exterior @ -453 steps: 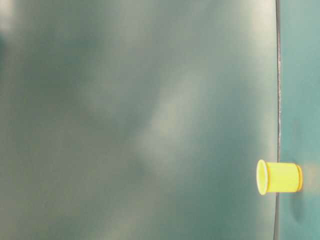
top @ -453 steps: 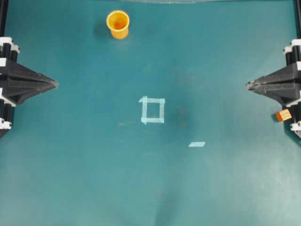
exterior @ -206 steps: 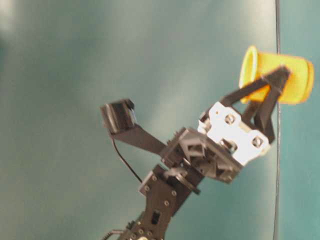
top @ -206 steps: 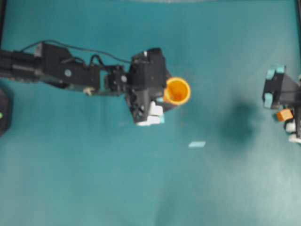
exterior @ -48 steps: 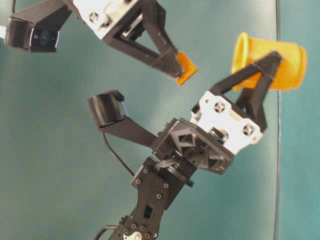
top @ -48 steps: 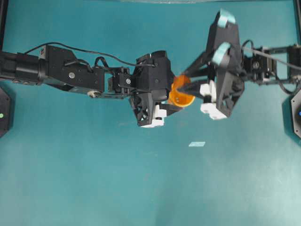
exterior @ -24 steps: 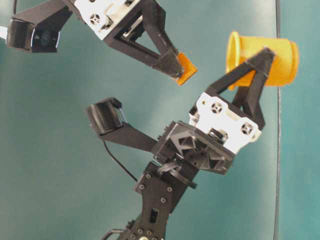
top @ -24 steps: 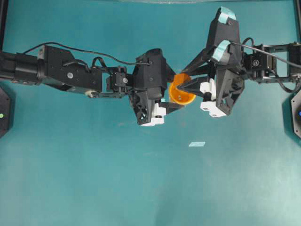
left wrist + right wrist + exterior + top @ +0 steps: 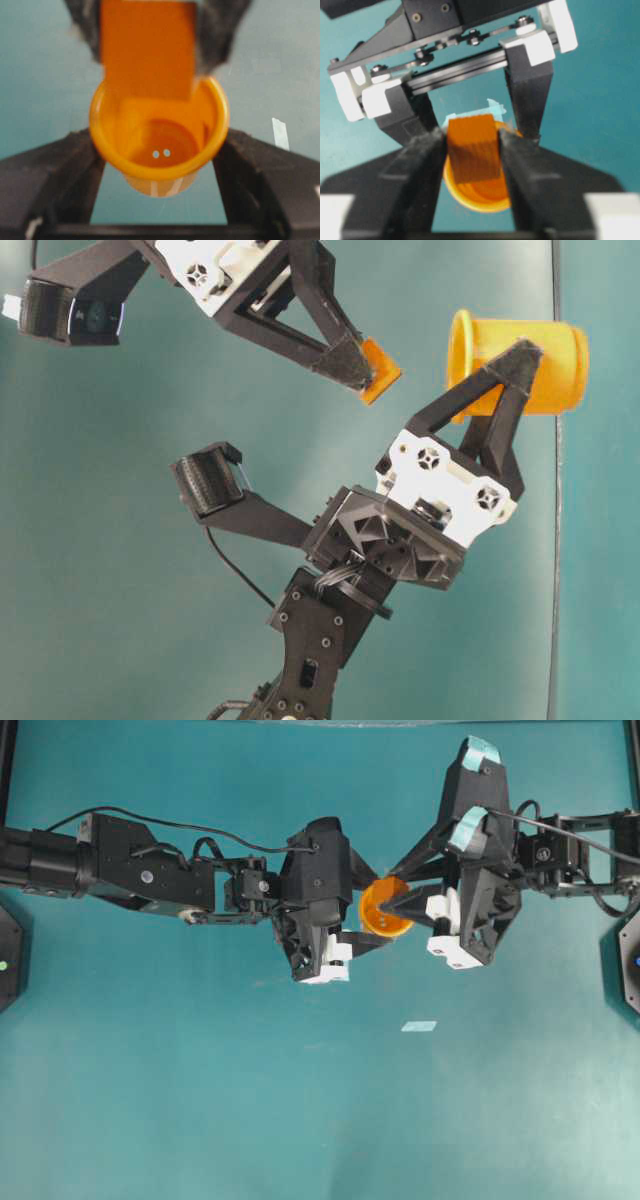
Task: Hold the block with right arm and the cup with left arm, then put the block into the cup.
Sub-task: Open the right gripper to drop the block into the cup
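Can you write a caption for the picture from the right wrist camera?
The right end effector holds the orange block right above the cup.

A flat teal table surface point(image 9: 200, 1100) is seen, faintly scuffed and creased near the middle. A small pale tape strip point(image 9: 419, 1026) is stuck on it right of centre, on the near side, well apart from the edges

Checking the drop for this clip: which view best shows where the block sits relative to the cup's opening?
The table-level view: the block sits at the right gripper tips, clearly apart from the cup rim. The left wrist view shows it blurred above the mouth; the right wrist view shows it between the fingers over the cup; overhead, the arms partly hide it.
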Tool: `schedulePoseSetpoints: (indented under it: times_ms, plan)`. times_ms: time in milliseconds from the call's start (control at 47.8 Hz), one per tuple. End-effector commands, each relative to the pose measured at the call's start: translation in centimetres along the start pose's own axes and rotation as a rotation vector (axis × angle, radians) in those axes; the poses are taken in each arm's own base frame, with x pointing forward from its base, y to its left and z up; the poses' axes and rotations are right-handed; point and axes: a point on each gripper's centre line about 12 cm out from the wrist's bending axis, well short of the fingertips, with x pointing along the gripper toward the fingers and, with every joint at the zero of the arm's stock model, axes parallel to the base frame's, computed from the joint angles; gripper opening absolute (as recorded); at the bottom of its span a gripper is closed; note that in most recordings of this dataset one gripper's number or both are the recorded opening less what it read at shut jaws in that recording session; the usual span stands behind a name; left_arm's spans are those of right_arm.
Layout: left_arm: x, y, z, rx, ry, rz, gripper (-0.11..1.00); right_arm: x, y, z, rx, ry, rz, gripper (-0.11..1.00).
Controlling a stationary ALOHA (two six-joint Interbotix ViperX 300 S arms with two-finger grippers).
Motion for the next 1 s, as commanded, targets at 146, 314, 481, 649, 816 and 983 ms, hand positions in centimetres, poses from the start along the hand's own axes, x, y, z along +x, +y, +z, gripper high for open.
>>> schedulePoseSetpoints:
  times_ms: [146,314,481,649,816,983]
  plan:
    - [-1.07,0.20,2.41,0.003,-0.069,0.005,0.65,-0.63,0.26,1.24,-0.002,-0.042,0.009,0.64]
    - [-1.08,0.19,2.35,0.003,-0.067,0.005,0.65,-0.63,0.21,1.25,-0.001,-0.042,0.008,0.62]
    - [-1.07,0.20,2.41,0.001,-0.069,0.005,0.65,-0.63,0.20,1.21,-0.001,-0.039,0.007,0.62]
    - [-1.07,0.20,2.41,0.003,-0.069,0.005,0.65,-0.56,0.23,1.11,-0.002,-0.036,0.008,0.62]
    - [-1.07,0.20,2.41,0.003,-0.069,0.005,0.65,-0.61,0.24,1.14,-0.002,-0.038,0.008,0.62]
    - [-1.07,0.20,2.41,0.001,-0.069,0.005,0.65,-0.57,0.18,1.17,-0.003,-0.036,0.006,0.62]
